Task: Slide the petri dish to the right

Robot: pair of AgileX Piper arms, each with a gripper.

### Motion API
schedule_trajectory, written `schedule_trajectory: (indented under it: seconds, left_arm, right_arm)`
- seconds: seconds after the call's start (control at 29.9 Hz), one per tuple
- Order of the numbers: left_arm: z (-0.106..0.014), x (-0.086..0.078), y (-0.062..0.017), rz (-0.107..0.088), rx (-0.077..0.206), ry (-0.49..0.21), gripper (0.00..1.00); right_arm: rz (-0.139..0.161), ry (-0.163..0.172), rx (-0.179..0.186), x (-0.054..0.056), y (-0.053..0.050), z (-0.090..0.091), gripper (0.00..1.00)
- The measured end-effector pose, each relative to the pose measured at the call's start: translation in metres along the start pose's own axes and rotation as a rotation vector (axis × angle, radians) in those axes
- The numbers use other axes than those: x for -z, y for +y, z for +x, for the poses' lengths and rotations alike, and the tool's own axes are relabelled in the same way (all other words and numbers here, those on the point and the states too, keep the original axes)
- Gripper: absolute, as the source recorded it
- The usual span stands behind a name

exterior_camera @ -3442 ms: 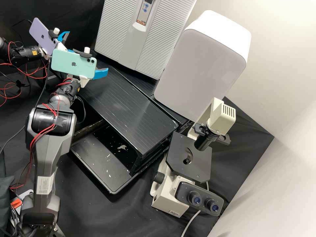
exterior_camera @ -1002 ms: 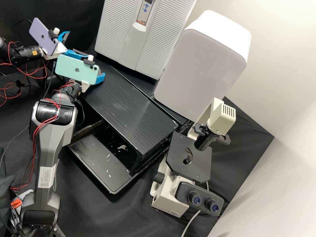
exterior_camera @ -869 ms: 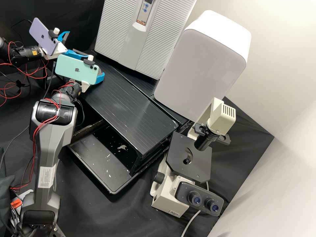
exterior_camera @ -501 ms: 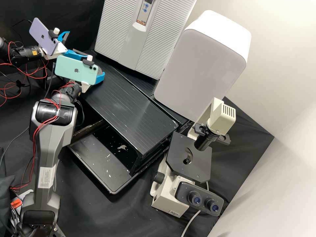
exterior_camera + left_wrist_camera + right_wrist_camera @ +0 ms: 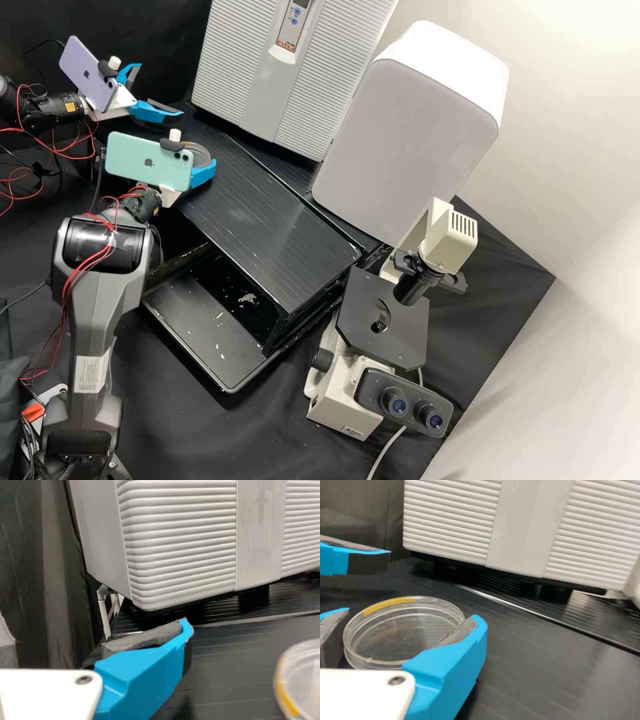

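high view, dish: the petri dish [image 5: 195, 156] sits on the back left corner of the black ribbed platform [image 5: 267, 227], right by the wrist carrying the mint phone [image 5: 148, 162]
high view, right arm: right gripper [image 5: 199, 164] is down at that corner, grasping the dish, one blue finger showing on the near side
high view, left arm: left gripper [image 5: 157, 91] hangs just behind, off the platform's back edge, purple phone [image 5: 85, 63] on its wrist, fingers spread wide and holding nothing
high view, other gear: white ribbed unit [image 5: 287, 73] stands behind the platform, microscope [image 5: 383, 333] at the front right, well apart from the dish
left wrist view, finger: one blue finger [image 5: 150, 662] over the platform's edge, ribbed unit close ahead
left wrist view, dish: a slice of its rim [image 5: 300, 680] with a yellow stripe, apart from that finger
right wrist view, grip: pads [image 5: 455, 632] up against the dish rim, one each side, dish flat on the platform
right wrist view, dish: clear, with a yellow mark along the far rim
right wrist view, neighbour: the left arm's finger [image 5: 350, 557] just beyond the dish, not touching it
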Motion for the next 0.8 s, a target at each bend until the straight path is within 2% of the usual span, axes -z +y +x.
schedule_trajectory:
  seconds: [0.23, 0.33, 0.47, 0.6, 0.74, 0.8]
  left_arm:
    - [0.000, 0.000, 0.0000, 0.000, 0.000, 0.000, 1.00]
    - [0.000, 0.000, 0.0000, 0.000, 0.000, 0.000, 1.00]
    - [0.000, 0.000, 0.0000, 0.000, 0.000, 0.000, 1.00]
    - [0.000, 0.000, 0.0000, 0.000, 0.000, 0.000, 1.00]
    - [0.000, 0.000, 0.0000, 0.000, 0.000, 0.000, 1.00]
    - [0.000, 0.000, 0.0000, 0.000, 0.000, 0.000, 1.00]
  right_arm:
    - [0.044, 0.031, 0.008, -0.024, 0.001, -0.018, 0.00]
    - [0.048, 0.046, 0.002, -0.036, 0.003, -0.022, 0.00]
    - [0.047, 0.048, -0.029, -0.054, 0.009, -0.026, 0.00]
    - [0.068, 0.004, -0.084, -0.074, 0.019, -0.027, 0.00]
    - [0.086, -0.057, -0.149, -0.098, 0.031, -0.024, 0.00]
    - [0.107, -0.089, -0.187, -0.112, 0.039, -0.023, 0.00]
